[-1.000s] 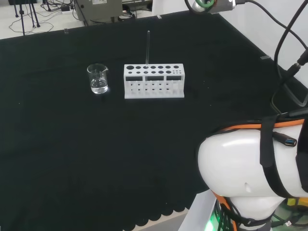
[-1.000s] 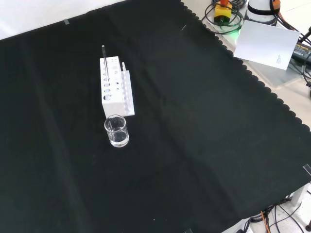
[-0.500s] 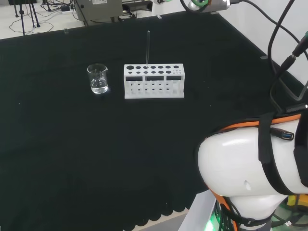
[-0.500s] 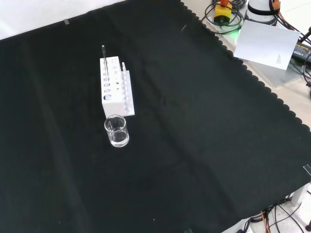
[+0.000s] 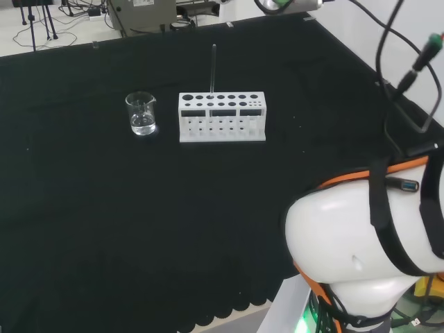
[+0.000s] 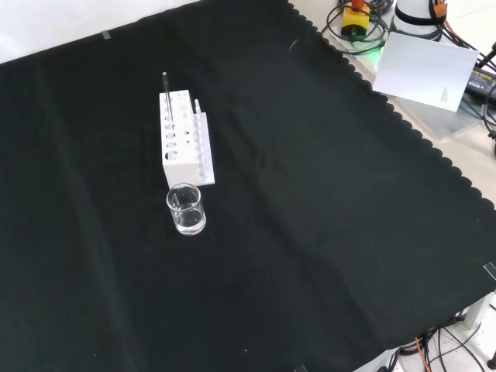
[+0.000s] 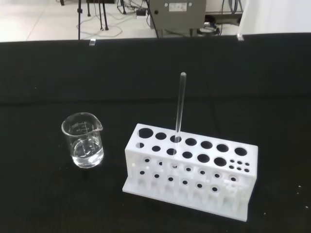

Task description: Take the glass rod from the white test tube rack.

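A clear glass rod [image 5: 212, 69] [image 6: 165, 94] [image 7: 179, 107] stands upright in a back-row hole of the white test tube rack [image 5: 221, 116] [image 6: 184, 139] [image 7: 189, 171]. Its top rises well above the rack. The rack sits on the black cloth near the bench's middle in the head view, and at upper left in the front view. Nothing touches the rod or the rack.
A small clear glass beaker [image 5: 141, 114] [image 6: 187, 209] [image 7: 83, 146] with a little clear liquid stands beside the rack's end, a short gap apart. The arm's white links [image 5: 361, 250] sit at the head view's lower right. A white sheet [image 6: 425, 70] lies off the cloth's far corner.
The arm's links and cables at the head view's right have shifted slightly. The rod, rack and beaker stand as before.
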### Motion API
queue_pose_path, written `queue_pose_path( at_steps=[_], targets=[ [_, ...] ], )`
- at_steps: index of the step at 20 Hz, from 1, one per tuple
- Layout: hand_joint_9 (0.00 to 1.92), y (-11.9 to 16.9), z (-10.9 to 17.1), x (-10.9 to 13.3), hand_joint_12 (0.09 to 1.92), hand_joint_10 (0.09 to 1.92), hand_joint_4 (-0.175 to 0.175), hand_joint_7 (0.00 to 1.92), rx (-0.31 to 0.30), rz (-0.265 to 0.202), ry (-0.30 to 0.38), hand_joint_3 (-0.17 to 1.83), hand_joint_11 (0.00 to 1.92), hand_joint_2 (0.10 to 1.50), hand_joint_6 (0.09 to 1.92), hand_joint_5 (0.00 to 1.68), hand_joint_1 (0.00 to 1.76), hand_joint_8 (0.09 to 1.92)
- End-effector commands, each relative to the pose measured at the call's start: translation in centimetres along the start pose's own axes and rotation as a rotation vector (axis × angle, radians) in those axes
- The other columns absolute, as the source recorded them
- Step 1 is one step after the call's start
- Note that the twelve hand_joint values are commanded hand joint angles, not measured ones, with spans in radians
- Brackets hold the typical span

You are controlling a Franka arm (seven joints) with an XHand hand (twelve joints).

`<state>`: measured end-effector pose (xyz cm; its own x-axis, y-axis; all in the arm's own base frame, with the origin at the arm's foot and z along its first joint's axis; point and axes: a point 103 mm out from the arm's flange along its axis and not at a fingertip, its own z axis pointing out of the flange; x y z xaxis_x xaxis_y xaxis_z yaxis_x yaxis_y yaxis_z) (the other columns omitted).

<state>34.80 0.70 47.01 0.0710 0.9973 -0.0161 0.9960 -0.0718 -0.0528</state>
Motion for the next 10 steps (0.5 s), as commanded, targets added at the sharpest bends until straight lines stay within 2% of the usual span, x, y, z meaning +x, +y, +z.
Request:
queue_pose_path(
  at_steps=[1, 10],
  targets=[
    [0.23, 6.6, 1.4, 1.1, 1.32, 0.89, -0.114, 0.03, 0.032, -0.037, 0.015, 0.45, 0.0, 0.89, 0.09, 0.05, 0.56, 0.77],
    [0.34, 12.8, 4.2, 0.0, 1.35, 0.89, -0.122, 0.12, 0.065, -0.056, 0.038, 0.47, 0.0, 0.88, 0.09, 0.1, 0.57, 0.82]
  ],
)
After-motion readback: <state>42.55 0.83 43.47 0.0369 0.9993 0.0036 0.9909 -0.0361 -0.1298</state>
